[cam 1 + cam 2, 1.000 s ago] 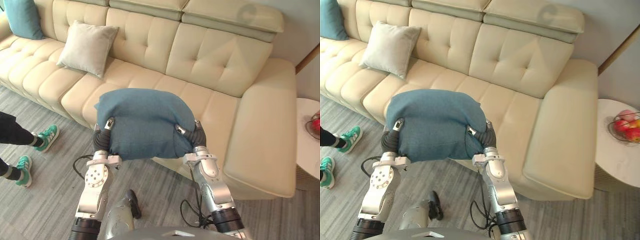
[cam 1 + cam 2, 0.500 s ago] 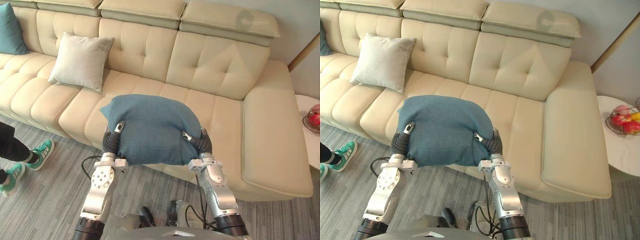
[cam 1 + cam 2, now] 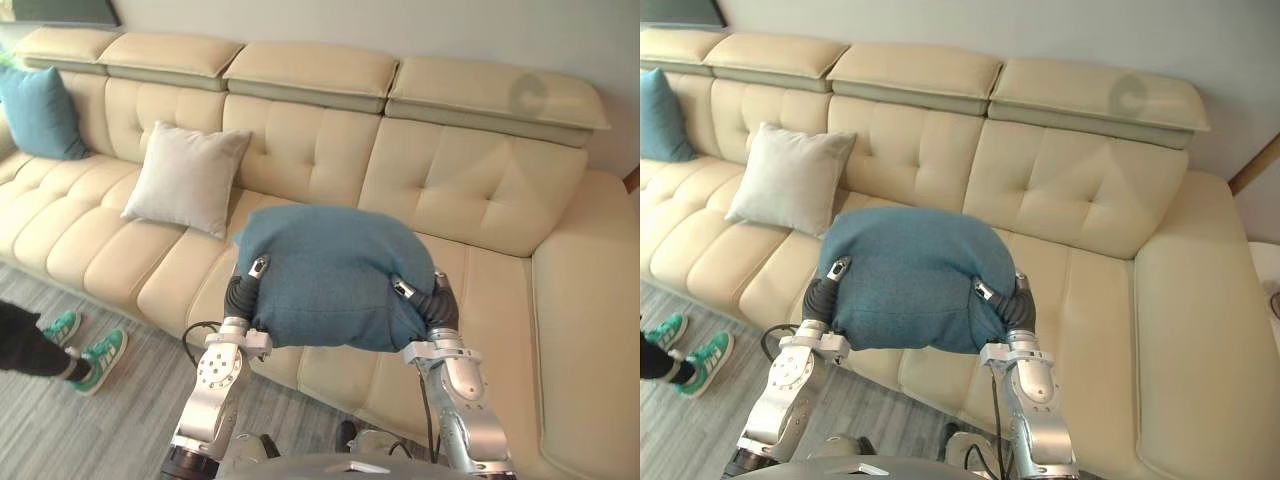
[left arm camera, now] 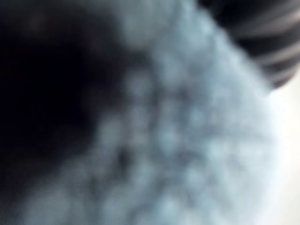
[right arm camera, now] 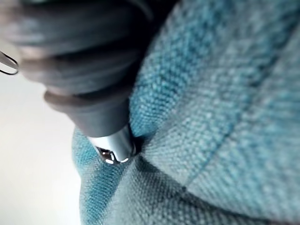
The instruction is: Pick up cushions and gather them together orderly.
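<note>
- Since the earlier frames the camera has swung up. A strip of pale wall (image 3: 400,25) now shows above the headrests, and the sofa (image 3: 470,190) runs across the full width of both eye views.
- The blue cushion (image 3: 330,275) is still carried in the air between the two hands, in the same hold as before. It now hangs in front of the sofa's right-hand part, over the seat's front edge.
- The left hand (image 3: 238,297) pinches the cushion's left side and the right hand (image 3: 440,305) its right side. Each thumb lies on the near face, and the other fingers are hidden behind the cushion.
- In the right wrist view a silver tip digs into the fabric and pulls creases around itself.
- The blue cushion is a coarse woven cloth, plump and rounded on top, with its lower edge squeezed in between the hands.
- The sofa is smooth cream leather with button tufts in the backrests and flat padded headrests.
- A square grey cushion (image 3: 187,178) leans upright against the backrest, to the left of the blue one and well apart from it.
- A teal cushion (image 3: 40,112) stands at the sofa's far left end.
- The floor (image 3: 80,430) is grey with fine stripes.
- A person's dark-trousered leg (image 3: 25,345) and green shoes (image 3: 100,358) stand on it at the left.
</note>
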